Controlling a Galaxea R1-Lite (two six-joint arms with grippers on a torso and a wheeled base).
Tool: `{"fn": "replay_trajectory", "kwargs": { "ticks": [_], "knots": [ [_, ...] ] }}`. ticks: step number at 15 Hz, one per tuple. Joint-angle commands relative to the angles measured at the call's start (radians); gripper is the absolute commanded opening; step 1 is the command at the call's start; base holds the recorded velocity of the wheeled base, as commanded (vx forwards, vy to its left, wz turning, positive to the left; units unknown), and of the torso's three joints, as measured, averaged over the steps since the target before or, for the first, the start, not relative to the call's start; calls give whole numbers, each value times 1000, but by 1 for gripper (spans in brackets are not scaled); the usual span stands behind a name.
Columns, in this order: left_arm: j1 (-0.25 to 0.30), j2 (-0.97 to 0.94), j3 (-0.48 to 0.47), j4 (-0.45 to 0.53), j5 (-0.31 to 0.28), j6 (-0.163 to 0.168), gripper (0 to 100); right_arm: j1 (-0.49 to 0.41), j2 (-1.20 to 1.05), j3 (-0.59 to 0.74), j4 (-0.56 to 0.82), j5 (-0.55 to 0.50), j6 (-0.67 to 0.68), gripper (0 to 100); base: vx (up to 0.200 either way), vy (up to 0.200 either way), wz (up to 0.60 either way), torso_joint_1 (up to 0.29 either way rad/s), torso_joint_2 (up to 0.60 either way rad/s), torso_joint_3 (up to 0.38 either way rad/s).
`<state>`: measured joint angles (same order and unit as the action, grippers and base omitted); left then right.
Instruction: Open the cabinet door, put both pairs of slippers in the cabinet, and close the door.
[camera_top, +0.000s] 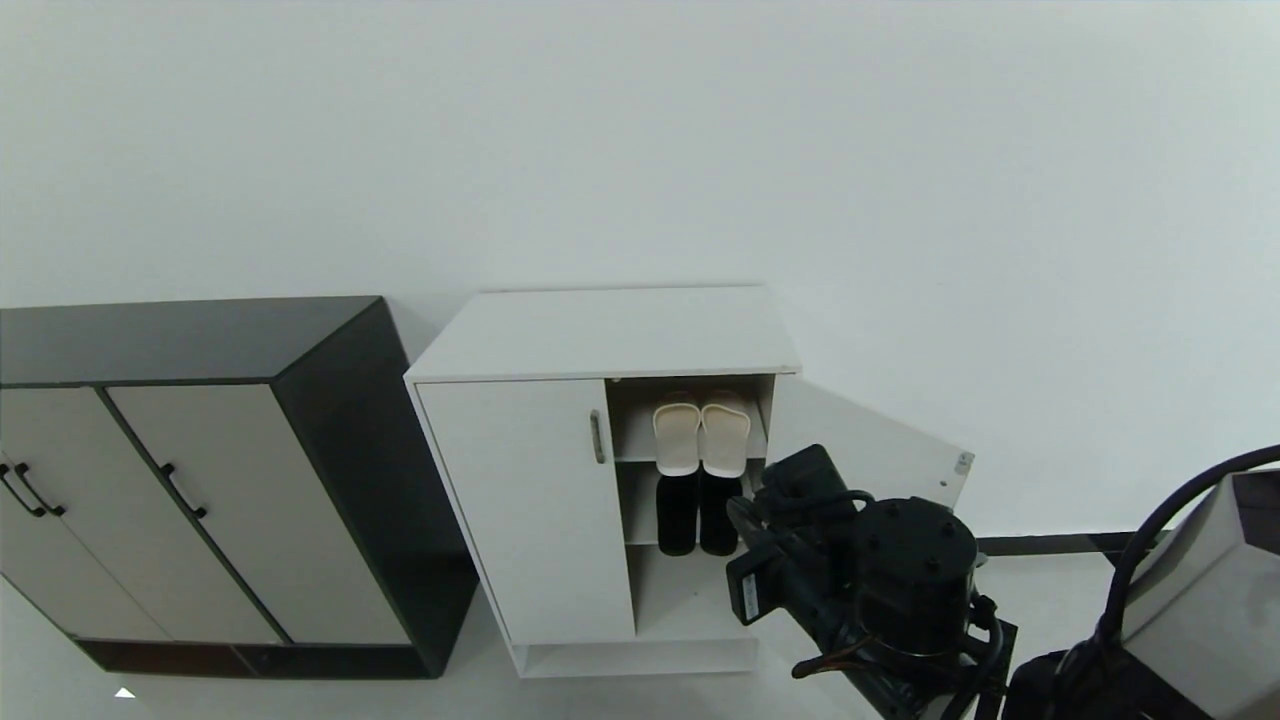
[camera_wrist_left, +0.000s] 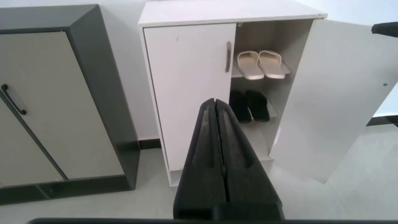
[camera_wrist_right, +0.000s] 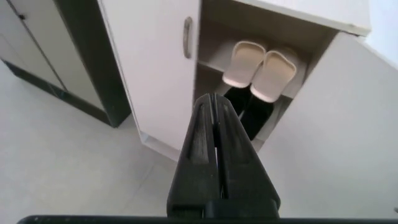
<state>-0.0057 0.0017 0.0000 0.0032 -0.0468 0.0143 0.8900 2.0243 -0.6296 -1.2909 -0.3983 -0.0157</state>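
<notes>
1. Plainly, the right claw (camera_wrist_right: 213, 99) has its two fingers pressed together with nothing between them. It hangs in front of the open half of the white cabinet (camera_top: 600, 330) and points in toward the shelves. Closed fingers make a blunt tip, which suits pushing better than grasping.
2. The left claw (camera_wrist_left: 215, 104) is also pressed together and empty. It is held farther back and faces the shut left door (camera_wrist_left: 186, 93), so it looks parked out of the way.
3. Just past the right claw, the cream slippers (camera_top: 700, 435) lie side by side on the upper shelf with their toes toward the back. The black slippers (camera_top: 697, 510) sit the same way on the shelf below. Both pairs are inside the cabinet, so that part of the task looks done.
4. The right door (camera_top: 870, 440) is swung wide to the robot's right, with its inner face toward the arm. The handle (camera_top: 597, 437) on the left door is untouched.
5. What looks to be left is closing the door. The right arm is close to it, but it would have to reach the door's far side or free edge to swing it shut.
6. Off to the left stands a dark cabinet (camera_top: 200, 480), shut and no part of the job.
</notes>
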Motion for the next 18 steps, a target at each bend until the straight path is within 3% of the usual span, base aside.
{"fn": "replay_trajectory", "kwargs": {
  "ticks": [1,5,9,10,12,13,15,16,18],
  "knots": [
    [0,0,0,0,1,0,0,-6,11,11,-4,1,-4,0,0,0,0,-163,373,198],
    [0,0,0,0,1,0,0,-6,19,18,-33,1,-27,0,0,0,0,-193,453,257],
    [0,0,0,0,1,0,0,-22,125,76,-280,4,-191,0,0,0,0,-151,358,204],
    [0,0,0,0,1,0,0,-20,123,65,-278,1,-199,0,0,0,0,-36,76,46],
    [0,0,0,0,1,0,0,-13,-6,-56,8,-7,-58,0,0,0,0,-6,28,9],
    [0,0,0,0,1,0,0,4,-128,-142,308,-27,85,0,0,0,0,0,0,0],
    [0,0,0,0,1,0,0,35,-268,-269,771,-43,269,0,0,0,0,0,0,0],
    [0,0,0,0,1,0,0,38,-291,-285,860,-39,310,0,0,0,0,0,0,0],
    [0,0,0,1,1,0,0,37,-289,-185,732,-33,211,0,0,0,0,0,0,0]
  ]
}}
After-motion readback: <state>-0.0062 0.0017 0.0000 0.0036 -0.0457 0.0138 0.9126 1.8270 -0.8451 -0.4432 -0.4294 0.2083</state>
